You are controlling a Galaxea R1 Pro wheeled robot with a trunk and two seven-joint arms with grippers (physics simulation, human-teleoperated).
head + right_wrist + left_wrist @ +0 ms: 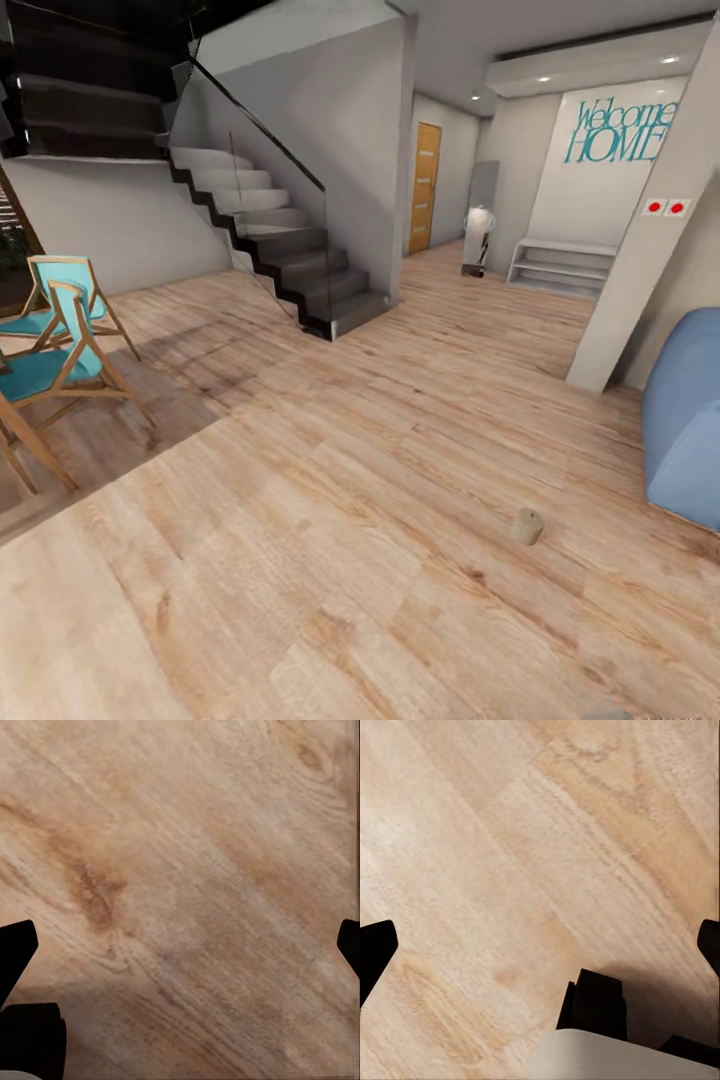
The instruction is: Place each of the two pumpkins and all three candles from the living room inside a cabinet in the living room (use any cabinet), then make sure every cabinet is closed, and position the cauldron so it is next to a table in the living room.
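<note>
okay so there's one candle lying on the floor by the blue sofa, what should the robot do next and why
Probably roll toward the candle: it sits alone on the wood floor beside the blue sofa, and both wrist views show bare planks between wide-apart fingertips, holding nothing.

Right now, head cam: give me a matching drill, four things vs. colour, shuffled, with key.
Things:
1. candle on the floor
2. chairs
3. sofa
4. door

Colours:
A. soft blue
B. beige-grey
C. orange-brown wood
D. turquoise seats, wooden frames

Pairs: 1-B, 2-D, 3-A, 4-C
</note>
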